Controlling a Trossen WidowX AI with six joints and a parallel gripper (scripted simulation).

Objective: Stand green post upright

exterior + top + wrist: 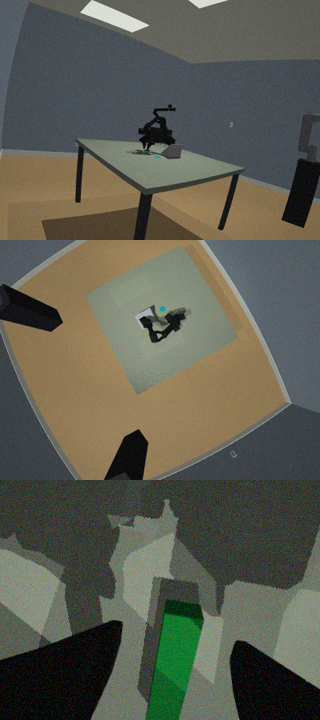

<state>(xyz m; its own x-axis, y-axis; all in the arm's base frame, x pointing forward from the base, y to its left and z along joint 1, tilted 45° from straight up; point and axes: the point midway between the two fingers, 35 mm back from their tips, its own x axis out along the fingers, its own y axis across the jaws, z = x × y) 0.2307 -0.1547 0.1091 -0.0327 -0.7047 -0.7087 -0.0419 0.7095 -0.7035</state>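
The green post (146,150) (173,647) lies on its side on the table. It runs lengthwise between the fingers in the wrist view, its near end cut off by the frame's lower edge; the arm hides it in the top view. My gripper (146,148) (178,640) is open, pointing down low over the post, with a gap on each side of it. The fingertips are hidden in the top view. The cyan circle (162,308) (157,156) is a flat mark on the table, a short way from the post, and nothing stands on it.
A pale wedge-shaped block (148,312) (173,151) stands close to the cyan circle, beside the arm's base. The grey-green table (201,291) (168,175) carries both. The arm's shadow falls around the post. Dark pedestals (31,308) (131,454) (301,193) stand away from the table.
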